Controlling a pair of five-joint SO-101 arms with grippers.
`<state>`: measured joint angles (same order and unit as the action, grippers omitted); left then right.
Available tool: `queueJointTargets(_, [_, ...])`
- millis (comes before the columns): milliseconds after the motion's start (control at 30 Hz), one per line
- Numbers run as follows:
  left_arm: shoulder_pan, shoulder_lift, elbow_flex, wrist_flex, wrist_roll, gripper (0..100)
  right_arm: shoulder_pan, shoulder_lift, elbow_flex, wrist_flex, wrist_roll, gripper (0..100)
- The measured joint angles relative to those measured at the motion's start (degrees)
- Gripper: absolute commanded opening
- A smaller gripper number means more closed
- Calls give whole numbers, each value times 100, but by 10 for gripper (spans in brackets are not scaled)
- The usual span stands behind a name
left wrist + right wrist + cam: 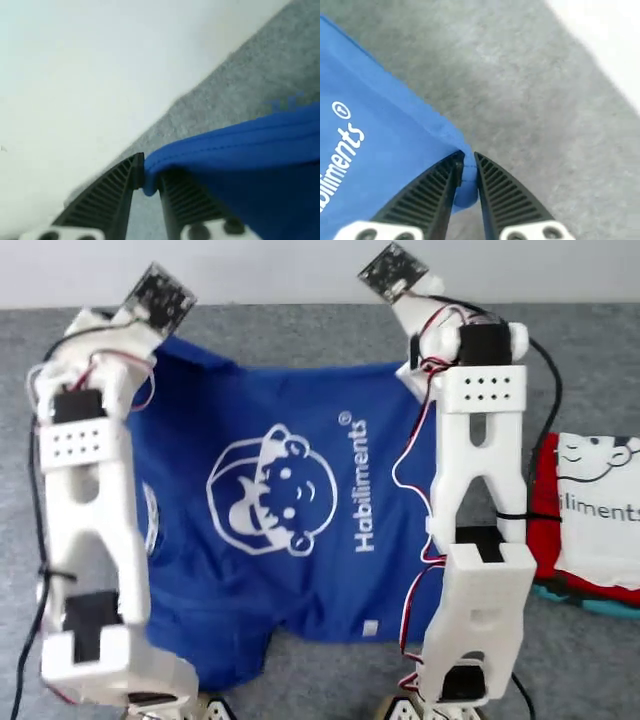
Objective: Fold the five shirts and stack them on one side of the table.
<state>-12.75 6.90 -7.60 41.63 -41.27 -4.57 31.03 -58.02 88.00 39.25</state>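
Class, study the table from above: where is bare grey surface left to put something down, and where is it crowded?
Crowded: the middle, under the blue shirt, left arm and right arm. Free: the far strip of table between shirt and wall; the far right corner beyond the folded stack; the near edge between the arms' bases.

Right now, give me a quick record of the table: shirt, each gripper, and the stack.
blue shirt: spread print-up on the grey table
left gripper: shut on the blue shirt's far edge
right gripper: shut on a far corner of the blue shirt
stack: folded shirts beside the right arm, white on top, red and teal edges below
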Motion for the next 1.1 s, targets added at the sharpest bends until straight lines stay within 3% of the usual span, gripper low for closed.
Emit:
queueJointTargets(267, [44,1679,-2365,18,0,15,211,158,0,-1301,26,11])
queueJointTargets(500, [44,2681,-3859,123,0,15,62,466,0,-2119,642,11])
queueJointTargets(800, [44,3024,-5125,1266,0,15,-79,448,0,-2127,879,11])
queueJointTargets(1100, [158,2796,-8255,3437,18,15,-105,-1574,0,-1081,897,11])
